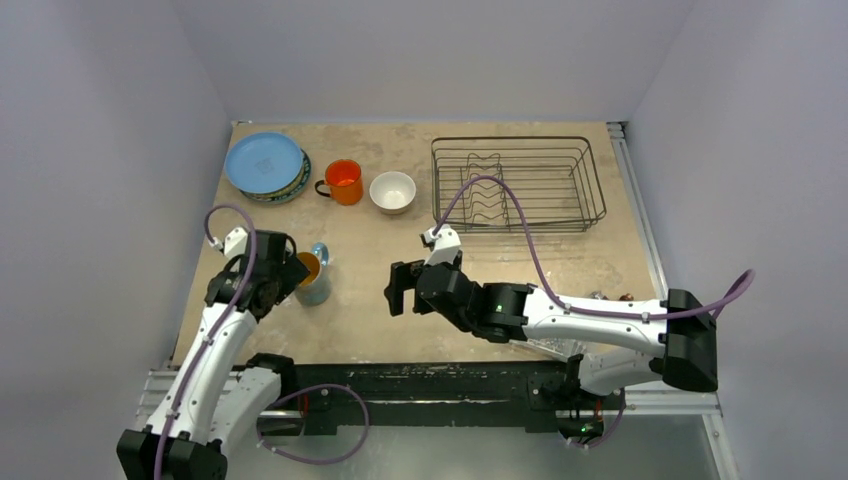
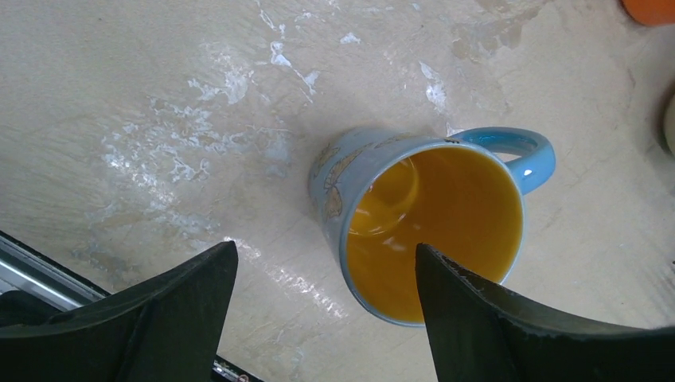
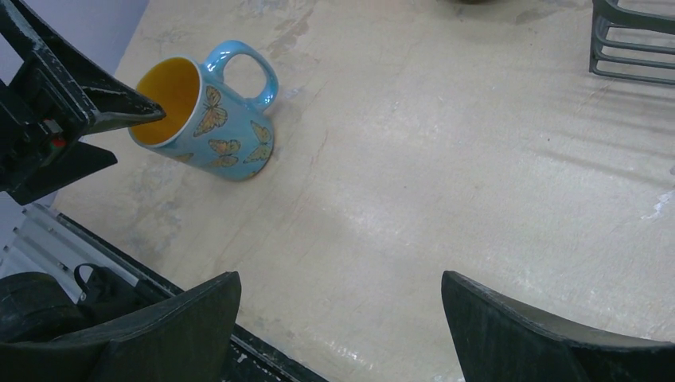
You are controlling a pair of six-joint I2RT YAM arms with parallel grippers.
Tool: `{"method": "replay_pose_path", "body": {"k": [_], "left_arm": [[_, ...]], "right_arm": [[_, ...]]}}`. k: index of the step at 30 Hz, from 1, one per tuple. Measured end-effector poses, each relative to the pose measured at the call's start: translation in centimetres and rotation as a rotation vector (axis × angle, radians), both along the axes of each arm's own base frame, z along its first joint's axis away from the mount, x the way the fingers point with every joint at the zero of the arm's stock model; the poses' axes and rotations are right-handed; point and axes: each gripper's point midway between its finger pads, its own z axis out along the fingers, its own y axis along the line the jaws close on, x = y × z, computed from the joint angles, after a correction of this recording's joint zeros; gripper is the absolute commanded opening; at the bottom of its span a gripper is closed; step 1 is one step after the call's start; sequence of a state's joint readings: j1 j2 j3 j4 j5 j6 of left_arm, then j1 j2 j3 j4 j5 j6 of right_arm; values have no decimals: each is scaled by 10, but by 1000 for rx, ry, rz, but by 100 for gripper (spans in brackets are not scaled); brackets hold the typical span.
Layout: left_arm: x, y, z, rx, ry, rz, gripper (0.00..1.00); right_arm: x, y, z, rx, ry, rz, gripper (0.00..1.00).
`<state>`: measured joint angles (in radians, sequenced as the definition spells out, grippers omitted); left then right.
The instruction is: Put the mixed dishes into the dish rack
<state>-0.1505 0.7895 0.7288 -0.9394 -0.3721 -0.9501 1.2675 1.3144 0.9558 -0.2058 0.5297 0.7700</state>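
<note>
Three pale walls (image 1: 420, 60), one scuffed tabletop (image 1: 360, 310)

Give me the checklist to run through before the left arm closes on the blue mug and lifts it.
1. Left gripper straddles the wall of the light-blue mug, one finger inside the rim and the other outside: ok.
2. Firm grip on the mug: not ok, the jaws stand apart.
3. Mug upright on the table: ok.
4. Mug handle clear of both fingers, on the far side: ok.
5. Right gripper open, holding nothing, apart from the mug: ok.
6. Room in the dish rack: ok, no dishes in it.
</note>
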Motion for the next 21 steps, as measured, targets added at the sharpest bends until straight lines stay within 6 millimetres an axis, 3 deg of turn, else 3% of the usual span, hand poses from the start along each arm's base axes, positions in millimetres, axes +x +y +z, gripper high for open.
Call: {"method": "replay_pose_path", "body": {"k": [9, 13, 21], "left_arm": [[6, -8, -33, -34, 87, 10, 42], [14, -11, -35, -47, 75, 11, 0], [6, -14, -33, -37, 122, -71, 0]], "right_arm": [[3, -5, -3, -14, -6, -28, 99], [4, -5, -5, -21, -6, -30, 99], [6, -10, -7, -37, -11, -51, 99]]}}
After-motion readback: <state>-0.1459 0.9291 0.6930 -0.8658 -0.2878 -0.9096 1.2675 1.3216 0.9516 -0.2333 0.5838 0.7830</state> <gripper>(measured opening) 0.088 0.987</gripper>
